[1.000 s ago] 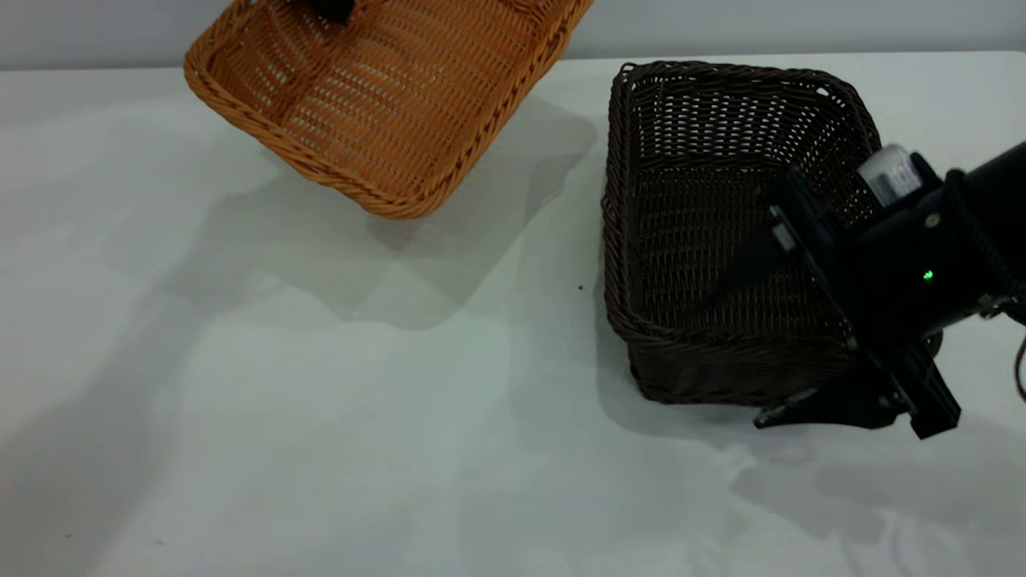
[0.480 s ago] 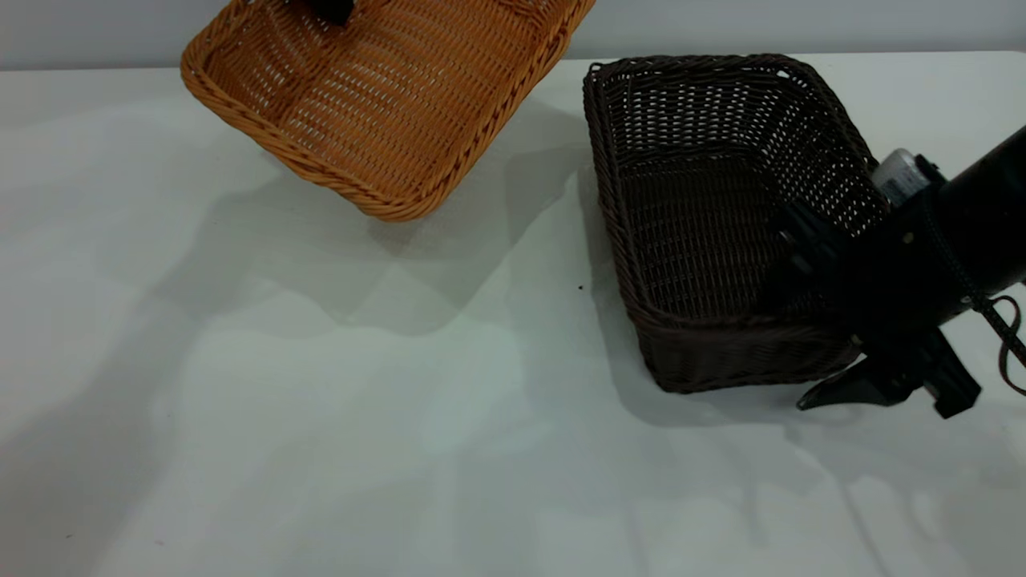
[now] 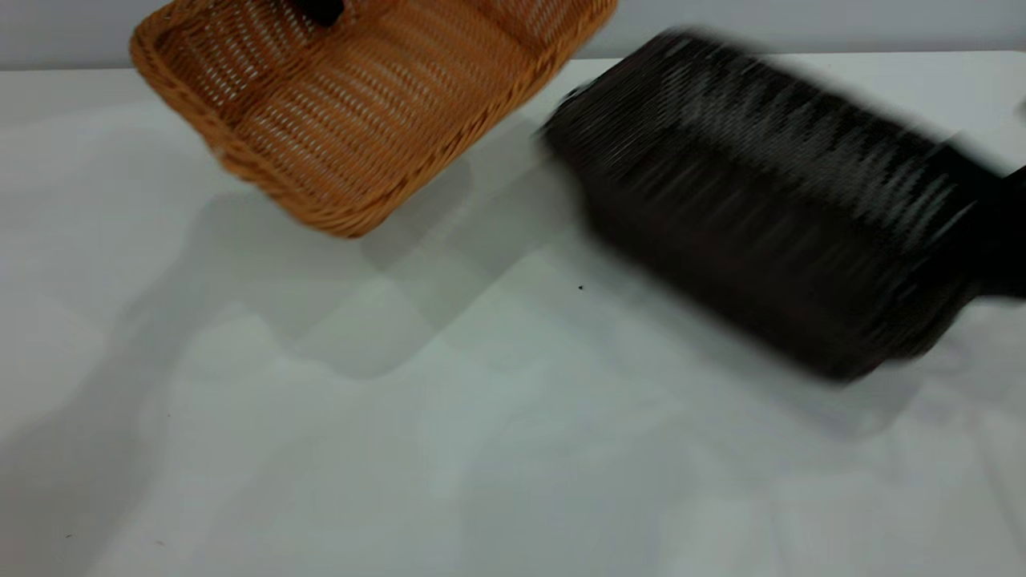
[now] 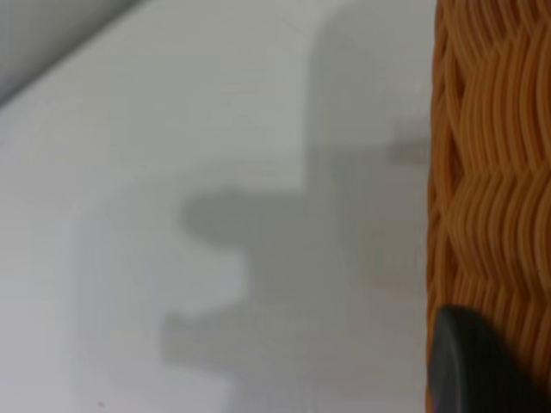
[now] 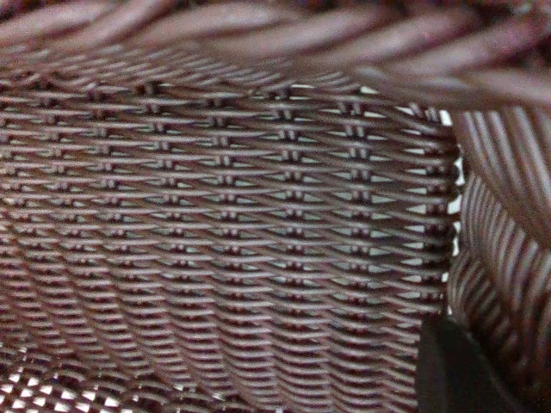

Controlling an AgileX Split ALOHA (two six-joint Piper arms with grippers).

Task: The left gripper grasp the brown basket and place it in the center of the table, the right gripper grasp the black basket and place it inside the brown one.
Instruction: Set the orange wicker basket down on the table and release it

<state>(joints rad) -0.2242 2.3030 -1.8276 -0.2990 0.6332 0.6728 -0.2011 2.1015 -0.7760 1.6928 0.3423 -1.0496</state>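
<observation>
1. The left end effector (image 3: 319, 10) grips the far wall of the brown basket (image 3: 361, 104), which hangs tilted above the table (image 3: 401, 449), left of centre near the far edge; one fingertip (image 4: 473, 366) presses its weave. It needs levelling before set-down at centre.
2. The black basket (image 3: 761, 240) is smeared by motion, airborne at the right.
3. The right end effector (image 3: 1011, 240) is mostly hidden; it grips the black basket. Best it waits well apart until the brown basket rests flat.
</observation>
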